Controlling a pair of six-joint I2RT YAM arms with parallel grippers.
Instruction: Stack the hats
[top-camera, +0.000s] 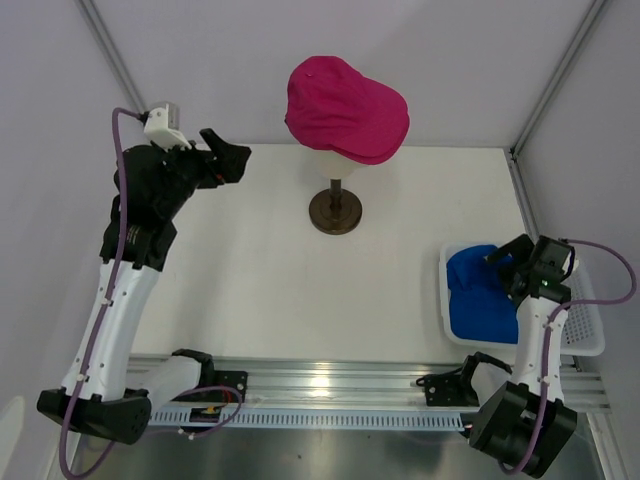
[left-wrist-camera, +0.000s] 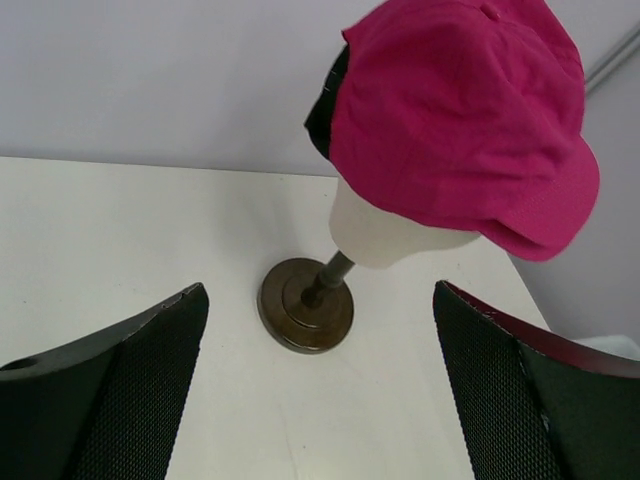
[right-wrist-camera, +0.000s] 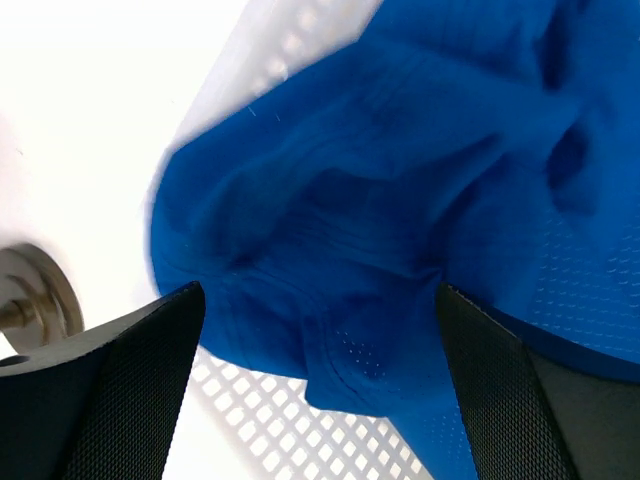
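The right gripper (right-wrist-camera: 318, 288) fills the bottom of its wrist view with two black ribbed fingers (right-wrist-camera: 120, 390) spread wide and nothing between them. Just beyond them lies crumpled royal blue hat fabric (right-wrist-camera: 400, 180) in the white mesh basket (right-wrist-camera: 290, 410). That close view gives folds and stitching but not whether this is one hat or several. The top view shows the blue heap filling the basket's left part at the right edge of the table (top-camera: 260, 270), with the gripper above it; whether they touch cannot be told. The left gripper (left-wrist-camera: 320, 288) is likewise fully open and empty, and faces the pink hat (left-wrist-camera: 460, 120), which sits on the cream mannequin head (left-wrist-camera: 385, 235) above a dark round stand (left-wrist-camera: 306, 305). Its wrist view shows a dark patch under the hat's rear edge, unseen from above. Only the top view shows this gripper raised well left of the head.
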